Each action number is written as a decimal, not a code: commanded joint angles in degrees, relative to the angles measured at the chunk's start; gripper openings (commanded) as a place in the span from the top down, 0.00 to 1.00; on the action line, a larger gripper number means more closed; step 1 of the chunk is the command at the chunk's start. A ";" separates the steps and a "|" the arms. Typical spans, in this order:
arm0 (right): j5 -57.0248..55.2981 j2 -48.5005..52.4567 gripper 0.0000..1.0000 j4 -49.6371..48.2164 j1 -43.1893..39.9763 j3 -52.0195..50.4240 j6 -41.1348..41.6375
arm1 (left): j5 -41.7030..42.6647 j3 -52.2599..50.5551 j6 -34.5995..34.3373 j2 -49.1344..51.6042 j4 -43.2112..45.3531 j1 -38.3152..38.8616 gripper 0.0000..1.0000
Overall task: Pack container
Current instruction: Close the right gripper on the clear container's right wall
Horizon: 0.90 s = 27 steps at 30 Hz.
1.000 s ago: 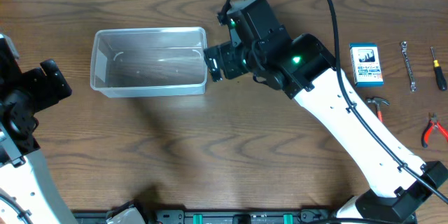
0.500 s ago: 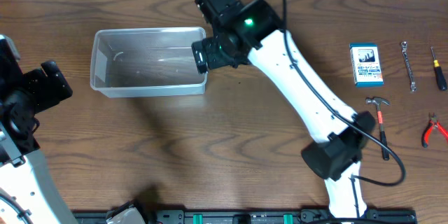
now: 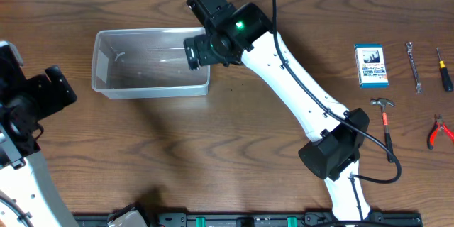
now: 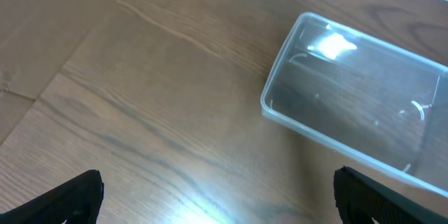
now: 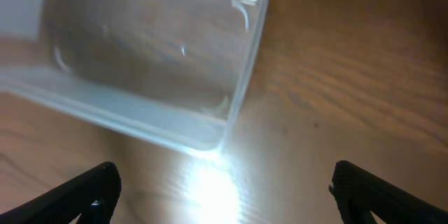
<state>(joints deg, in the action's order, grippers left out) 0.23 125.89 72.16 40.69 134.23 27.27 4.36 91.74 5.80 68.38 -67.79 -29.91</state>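
clear plastic container lying on the left half of a brown wooden table, long side across the overhead view, wood grain visible through its floor. right gripper hangs over the container's right end; in the right wrist view its two dark fingertips stand wide apart at the lower corners, released, with a rounded corner of the container and bare table between them and nothing grasped. left gripper sits near the table's left edge, apart from the container; in the left wrist view its jaws are likewise spread wide and hold nothing, the container lying ahead to the right. well apart at the table's right edge: a blue-and-white box, a wrench, a screwdriver, a hammer and red-handled pliers.
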 commanded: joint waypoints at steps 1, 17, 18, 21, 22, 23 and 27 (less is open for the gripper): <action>-2.40 2.21 0.01 -1.51 0.11 1.29 4.00 | 0.63 0.74 -0.57 0.22 -1.01 -0.28 0.02; -3.26 9.68 0.01 -1.44 -1.49 1.31 9.14 | 0.63 0.68 -0.55 0.22 -5.16 -0.28 0.02; -3.26 9.99 0.01 -1.44 -1.68 1.31 9.11 | 0.63 0.68 -0.55 0.22 -5.22 -0.28 0.02; -3.30 11.02 0.01 -1.53 -2.12 1.31 9.09 | 0.63 0.68 -0.55 0.22 -5.22 -0.28 0.02; -3.34 11.43 0.01 -1.57 -2.23 1.31 9.09 | 0.63 0.68 -0.55 0.22 -5.22 -0.28 0.02; -3.41 12.09 0.01 -1.70 -2.27 1.31 9.09 | 0.63 0.68 -0.55 0.22 -5.22 -0.28 0.02; -3.21 13.94 0.01 -1.03 -2.25 1.31 8.83 | 0.63 0.66 -0.55 0.22 -5.42 -0.28 0.02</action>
<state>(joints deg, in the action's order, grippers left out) -2.37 137.29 70.74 38.81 134.54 35.42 4.38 91.74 5.80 68.38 -72.97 -29.91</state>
